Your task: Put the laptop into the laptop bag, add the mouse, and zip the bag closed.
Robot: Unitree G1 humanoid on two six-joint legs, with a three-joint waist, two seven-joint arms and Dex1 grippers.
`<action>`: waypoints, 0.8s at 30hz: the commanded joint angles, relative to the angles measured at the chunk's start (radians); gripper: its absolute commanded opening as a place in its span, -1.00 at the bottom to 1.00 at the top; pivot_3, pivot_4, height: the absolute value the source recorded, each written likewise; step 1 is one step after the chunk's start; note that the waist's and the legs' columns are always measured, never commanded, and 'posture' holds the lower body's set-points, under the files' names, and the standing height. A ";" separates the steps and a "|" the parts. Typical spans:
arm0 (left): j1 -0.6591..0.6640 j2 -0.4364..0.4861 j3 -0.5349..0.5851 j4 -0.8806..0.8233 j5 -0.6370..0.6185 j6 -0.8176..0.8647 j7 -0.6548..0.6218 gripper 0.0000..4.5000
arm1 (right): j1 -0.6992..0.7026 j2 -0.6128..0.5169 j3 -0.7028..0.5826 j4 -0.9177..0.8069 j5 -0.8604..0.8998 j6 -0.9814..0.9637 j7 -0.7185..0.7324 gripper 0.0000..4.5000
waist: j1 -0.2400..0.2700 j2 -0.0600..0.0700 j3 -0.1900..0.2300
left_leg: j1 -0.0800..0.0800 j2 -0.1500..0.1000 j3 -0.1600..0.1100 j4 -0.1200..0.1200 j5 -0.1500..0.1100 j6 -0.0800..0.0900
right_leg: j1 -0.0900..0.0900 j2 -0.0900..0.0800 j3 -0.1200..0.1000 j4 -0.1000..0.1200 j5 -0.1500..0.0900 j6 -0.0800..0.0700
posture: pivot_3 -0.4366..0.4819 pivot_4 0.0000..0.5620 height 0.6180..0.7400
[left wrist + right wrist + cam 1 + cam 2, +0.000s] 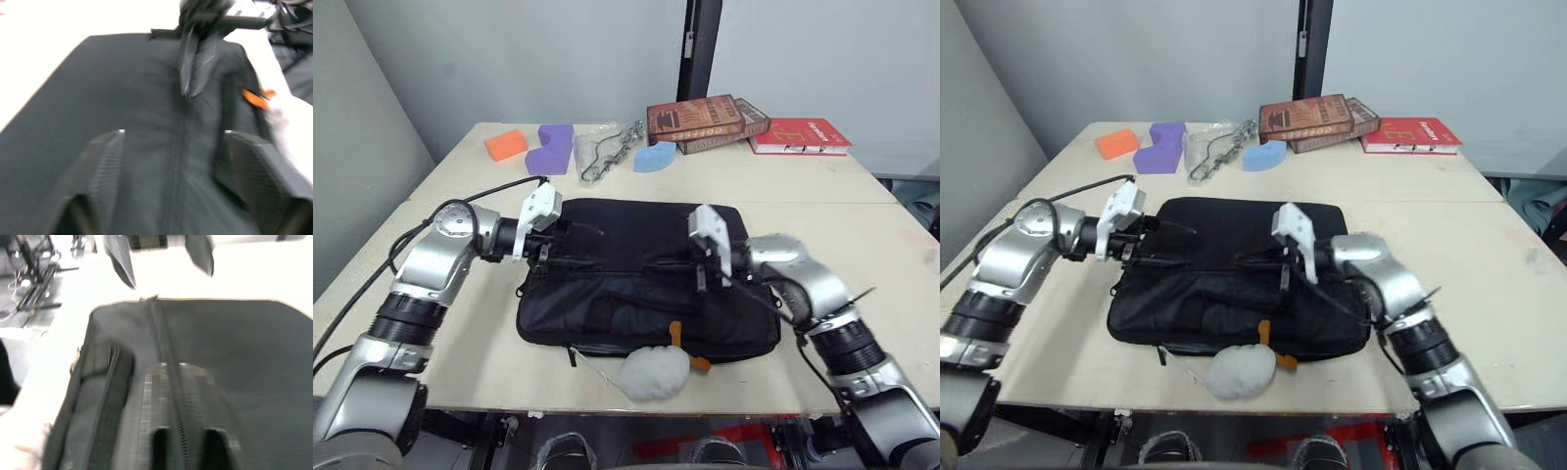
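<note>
The black laptop bag (636,294) lies flat near the table's front edge, its zipper line running along its length. My left gripper (570,235) hovers open over the bag's left end, fingers (105,161) astride the zipper line. At the bag's middle-right, my right gripper (701,277) is nearly shut, its fingers (156,440) close together above the zipper. The left wrist view shows the right gripper (188,73) nearly closed above that line. The laptop and the mouse are out of view.
A fuzzy white plush toy (652,373) with orange parts lies against the bag's front edge. At the back are brown books (705,121), a red book (800,136), orange (505,144), purple (551,148) and blue (655,156) foam shapes, and a metal chain (603,155).
</note>
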 commanded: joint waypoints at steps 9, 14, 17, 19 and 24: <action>-0.206 -0.334 -0.098 0.402 0.156 -0.255 0.076 -1.00 | 0.140 -0.246 0.029 -0.337 0.076 0.058 0.108 0.99 | 0.040 -0.001 0.001 | 0.002 0.000 0.000 0.004 -0.002 -0.001 | 0.002 -0.001 0.001 0.002 0.000 0.000 | -0.05 -0.47 0.89; -0.226 -0.419 -0.128 0.612 0.242 -0.380 0.080 -1.00 | 0.164 -0.264 0.141 -0.354 -0.004 -0.025 0.140 0.99 | 0.025 -0.001 0.001 | 0.000 0.000 0.000 0.007 -0.001 0.001 | 0.002 -0.001 0.003 0.004 0.002 0.003 | -0.05 -0.47 0.89; -0.202 -0.434 -0.152 0.722 0.288 -0.411 0.070 -1.00 | 0.170 -0.240 0.210 -0.325 -0.056 -0.083 0.146 0.99 | 0.026 -0.001 0.000 | 0.002 0.000 0.000 0.007 -0.002 0.000 | 0.002 -0.001 0.003 0.006 0.002 0.003 | -0.05 -0.47 0.89; -0.193 -0.435 -0.156 0.768 0.302 -0.404 0.066 -1.00 | 0.172 -0.225 0.242 -0.308 -0.083 -0.109 0.143 0.99 | 0.027 -0.001 -0.001 | 0.004 0.000 0.000 0.008 -0.003 -0.002 | 0.005 -0.001 0.003 0.006 0.001 0.003 | -0.05 -0.47 0.89; -0.180 -0.432 -0.158 0.787 0.309 -0.393 0.071 -1.00 | 0.159 -0.193 0.308 -0.217 -0.179 -0.191 0.132 0.99 | 0.025 -0.001 -0.007 | 0.010 0.000 0.000 0.010 -0.004 -0.003 | 0.011 -0.002 0.004 0.006 0.001 0.003 | -0.05 -0.47 0.89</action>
